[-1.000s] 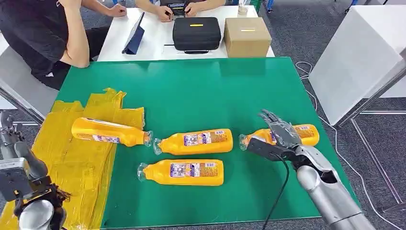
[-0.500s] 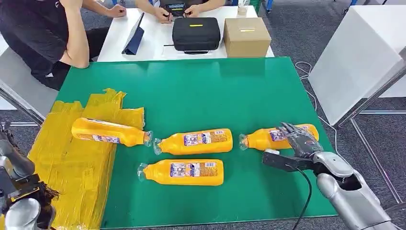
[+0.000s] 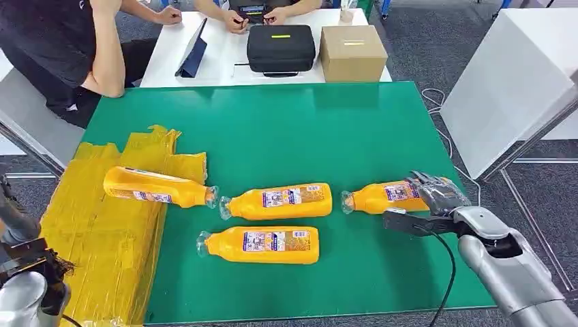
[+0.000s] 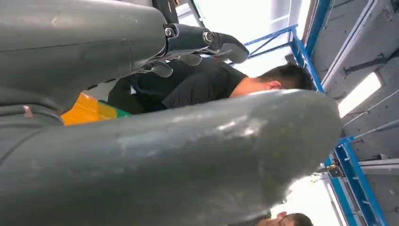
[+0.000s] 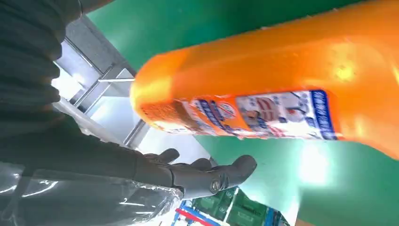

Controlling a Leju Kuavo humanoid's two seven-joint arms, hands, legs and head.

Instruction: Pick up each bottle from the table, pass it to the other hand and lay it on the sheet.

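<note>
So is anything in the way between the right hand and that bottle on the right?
Nothing visible. The right hand is right at the base end of the rightmost bottle, fingers over it, with bare green table around. The other bottles lie further left.

Head view: high on the robot, facing forward and down over the whole green table (image 3: 286,129). Right wrist view: turned, very near the table, just behind the right hand (image 5: 202,176), close on the rightmost bottle (image 5: 282,89), shared with the head view (image 3: 392,196). Left wrist view: turned, looking past the left hand (image 4: 207,42) toward a seated person (image 4: 211,82).
</note>
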